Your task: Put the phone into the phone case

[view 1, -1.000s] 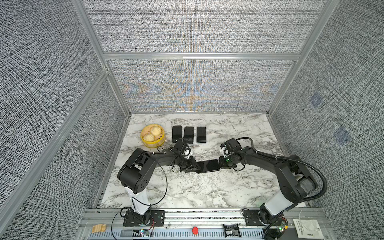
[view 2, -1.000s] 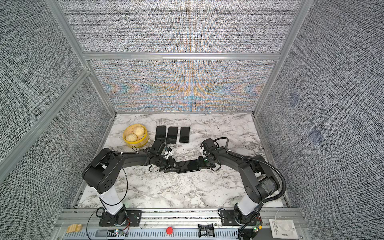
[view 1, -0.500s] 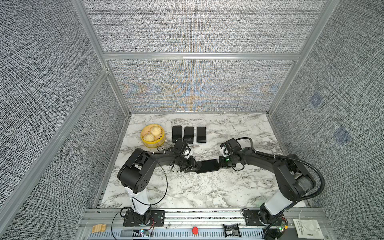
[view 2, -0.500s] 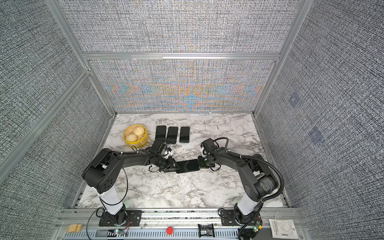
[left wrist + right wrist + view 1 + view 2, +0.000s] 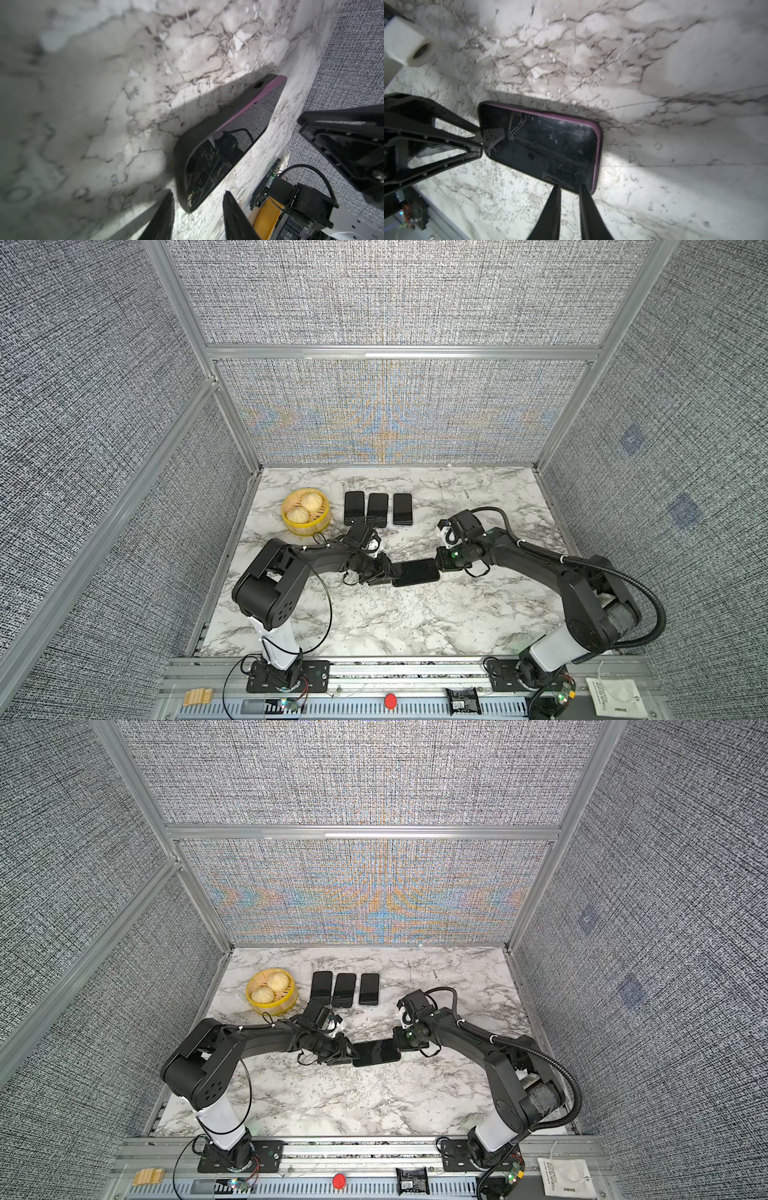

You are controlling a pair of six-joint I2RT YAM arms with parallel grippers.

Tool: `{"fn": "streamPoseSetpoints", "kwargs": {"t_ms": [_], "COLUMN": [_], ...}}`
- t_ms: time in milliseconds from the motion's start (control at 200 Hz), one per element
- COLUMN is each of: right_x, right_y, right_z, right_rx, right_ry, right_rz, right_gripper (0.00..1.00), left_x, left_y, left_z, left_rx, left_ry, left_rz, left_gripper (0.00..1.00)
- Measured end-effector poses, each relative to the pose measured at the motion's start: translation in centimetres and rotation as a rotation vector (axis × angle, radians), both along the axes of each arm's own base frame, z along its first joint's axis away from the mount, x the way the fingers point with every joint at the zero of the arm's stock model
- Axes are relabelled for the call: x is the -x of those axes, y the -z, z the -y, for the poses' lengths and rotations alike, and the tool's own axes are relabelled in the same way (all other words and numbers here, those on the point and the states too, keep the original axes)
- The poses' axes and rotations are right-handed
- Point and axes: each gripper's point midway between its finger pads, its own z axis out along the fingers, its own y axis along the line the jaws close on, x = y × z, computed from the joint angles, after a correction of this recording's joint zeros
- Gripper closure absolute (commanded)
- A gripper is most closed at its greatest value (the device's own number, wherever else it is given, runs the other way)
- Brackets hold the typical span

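Observation:
A black phone with a purple rim lies screen up in a black phone case mid-table. In the left wrist view the case's long side shows, with shadow beneath. My left gripper is open at the phone's left end, and a corner of the case sits between its fingers without touching them. My right gripper is at the right end. Its fingers are a narrow gap apart, tips at the phone's edge, with nothing between them.
Three more dark phones lie in a row at the back. Left of them stands a yellow steamer basket with two buns. Grey fabric walls close in the marble table on three sides.
The right gripper's fingers have parted a little at the phone's right end. The phone and the left gripper have stayed where they were.

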Motion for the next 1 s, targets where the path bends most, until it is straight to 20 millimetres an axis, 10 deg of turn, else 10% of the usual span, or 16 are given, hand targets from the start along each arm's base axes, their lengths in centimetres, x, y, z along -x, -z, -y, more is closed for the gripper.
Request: {"fn": "streamPoseSetpoints", "kwargs": {"t_ms": [455,1000], "right_x": [0.9,6.6], "right_y": [3.5,3.0], "right_z": [-0.9,-7.7], "right_rx": [-0.005,-0.093], "right_ry": [-0.061,-0.186], "right_rz": [-0.103,-0.156], "right_gripper": [0.59,0.61], "left_x": [-0.5,-1.0], "left_y": [-0.4,-0.5], "left_z": [-2.2,-6.1], "left_rx": [-0.073,-0.127], "left_ry": [-0.039,-0.132], "left_rz": [0.023,0.016], "left_gripper": [0.49,0.49]}}
